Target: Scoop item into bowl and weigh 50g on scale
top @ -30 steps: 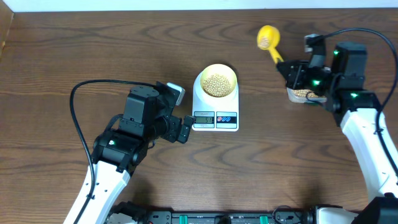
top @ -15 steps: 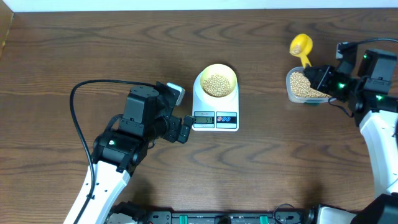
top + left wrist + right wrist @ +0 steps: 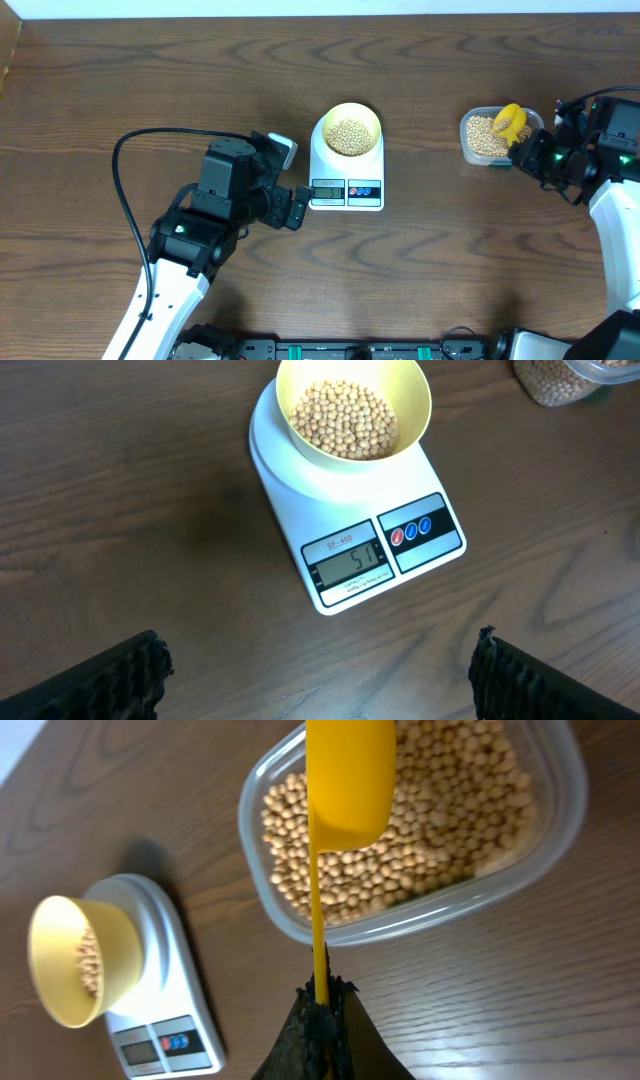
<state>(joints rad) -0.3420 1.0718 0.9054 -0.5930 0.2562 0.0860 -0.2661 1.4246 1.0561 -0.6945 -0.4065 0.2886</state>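
Observation:
The pale-yellow bowl (image 3: 351,130) stands on the white scale (image 3: 346,192) at the table's middle, partly filled with tan beans (image 3: 350,135). In the left wrist view the bowl (image 3: 415,395) and scale (image 3: 400,550) lie ahead, and the display reads 51. My left gripper (image 3: 297,208) hovers just left of the scale's front edge, open and holding nothing (image 3: 320,660). My right gripper (image 3: 525,152) is shut on the handle of a bright-yellow scoop (image 3: 510,122). The scoop's cup (image 3: 350,780) hangs over the beans (image 3: 450,810) in a clear plastic tub (image 3: 420,910).
The tub (image 3: 485,137) sits at the right of the table, close in front of my right arm. The scale (image 3: 160,1010) and bowl (image 3: 110,935) show at the left of the right wrist view. A black cable (image 3: 125,190) loops beside my left arm.
My right gripper has carried the scoop from the back of the table rightward and down over the tub of beans. The left arm, bowl and scale have stayed still.

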